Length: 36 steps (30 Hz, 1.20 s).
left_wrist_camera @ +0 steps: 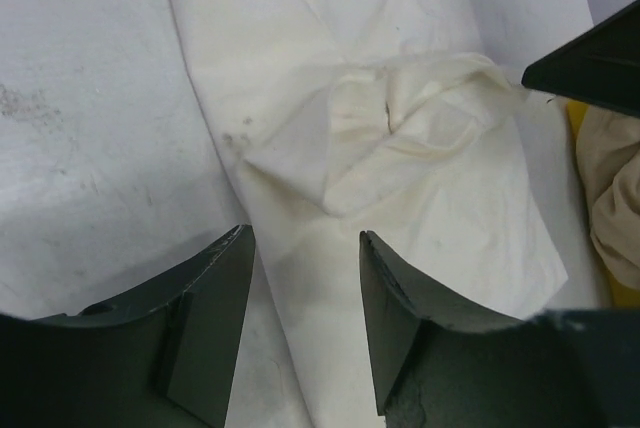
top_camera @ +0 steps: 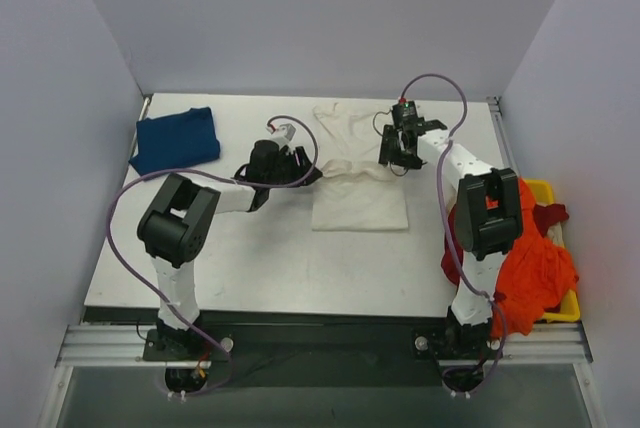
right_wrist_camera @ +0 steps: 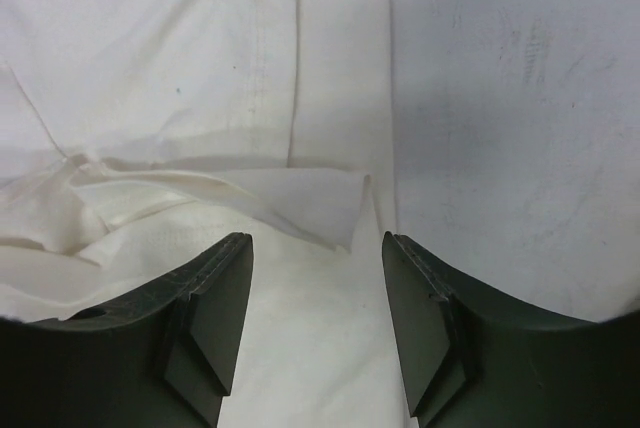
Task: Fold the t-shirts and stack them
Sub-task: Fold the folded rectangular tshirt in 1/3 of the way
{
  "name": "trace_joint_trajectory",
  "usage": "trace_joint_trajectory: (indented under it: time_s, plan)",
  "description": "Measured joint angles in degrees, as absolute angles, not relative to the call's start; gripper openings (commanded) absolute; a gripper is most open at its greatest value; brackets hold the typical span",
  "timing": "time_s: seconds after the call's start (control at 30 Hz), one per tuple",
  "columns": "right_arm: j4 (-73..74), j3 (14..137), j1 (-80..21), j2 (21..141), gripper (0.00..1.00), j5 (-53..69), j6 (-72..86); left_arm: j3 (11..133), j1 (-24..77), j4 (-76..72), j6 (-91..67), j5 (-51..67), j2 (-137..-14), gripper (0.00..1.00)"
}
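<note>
The left gripper (left_wrist_camera: pixel 305 238) stands with its jaws apart and nothing between them. It is low over the left edge of the cream t-shirt (top_camera: pixel 360 203), just left of centre in the top view. In the left wrist view a bunched, creased fold of that shirt lies just above the gap between the fingers, in the middle of the frame.

The right gripper (right_wrist_camera: pixel 317 240) is likewise parted and holds nothing. It is over the right side of the same shirt, right of centre in the top view. In its wrist view a loose flap of cream cloth ends in a corner just above the gap, and a stitched seam runs up the frame from there.

The cream t-shirt lies on the white table (top_camera: pixel 250 258) at the centre of the top view. A rumpled ridge crosses it between the two grippers, with a flat rectangular part below the ridge and a wider part above it.

A dark blue t-shirt (top_camera: pixel 178 140) lies folded at the upper left of the table, well apart from the arms.

At the right edge, beside the right arm, a yellow bin (top_camera: pixel 566 310) holds a bright orange t-shirt (top_camera: pixel 535 268) and a dark red t-shirt (top_camera: pixel 548 216). A beige cloth (left_wrist_camera: pixel 610 188) shows at the right edge of the left wrist view.
</note>
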<state>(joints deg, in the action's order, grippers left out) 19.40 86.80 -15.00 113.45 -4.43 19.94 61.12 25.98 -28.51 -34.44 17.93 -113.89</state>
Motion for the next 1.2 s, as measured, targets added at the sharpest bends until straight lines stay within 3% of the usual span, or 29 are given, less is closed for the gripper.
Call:
trace_joint_trajectory:
  time_s: [0.27,0.4,0.83,1.2]
  plan:
    - [18.41,78.65,-18.44,100.47,0.56,-0.38,20.08,50.28,38.98,-29.15,-29.17,5.39,-99.68,0.57]
    - [16.75,76.93,-21.06,99.33,0.56,4.40,21.04,46.83,43.97,-34.15,-29.30,3.62,-99.37,0.56]
    - [14.41,79.40,-21.74,111.85,0.56,12.16,23.14,43.31,47.53,-50.28,-31.29,2.48,-111.98,0.56]
    - [17.56,96.05,-21.41,122.67,0.56,7.86,22.48,38.06,48.82,-57.21,-32.47,0.36,-111.98,0.55]
